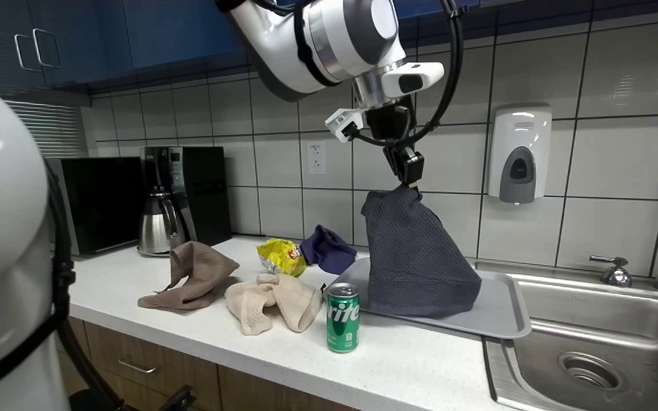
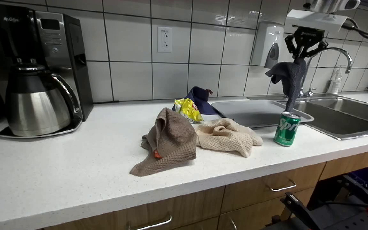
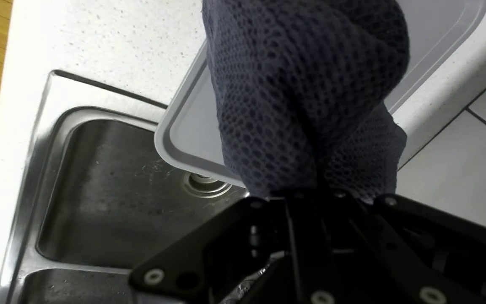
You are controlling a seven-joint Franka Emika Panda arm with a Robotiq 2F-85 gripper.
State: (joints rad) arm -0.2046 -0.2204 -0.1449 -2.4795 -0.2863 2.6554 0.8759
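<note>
In an exterior view, the gripper [image 2: 299,57] is at the upper right of the frame, its fingers pressed together on a bunched part of the dark grey cloth [image 1: 414,257]. This cloth hangs right of the centre in an exterior view, spread rather wide, over the grey tray [image 1: 503,297]; whether its bottom touches the tray, I cannot tell. The pinch takes only a small part near the top, so I think slow and even movement is advisable here; the soft fabric could swing or turn under the fingers.

About the edges: the green can [image 1: 342,325] stands near the tray's front edge, at the lower centre, and I judge it the easiest thing to knock over with the hanging cloth. Left of it lies the beige cloth [image 1: 297,302]. In the wrist view, the tray's rounded corner reaches over the sink [image 3: 99,219], so a downward push there may tip it. The tiled wall [image 1: 454,222] limits the room behind, with the soap dispenser [image 1: 520,148] at the upper right. The upward direction seems to offer more room.
</note>
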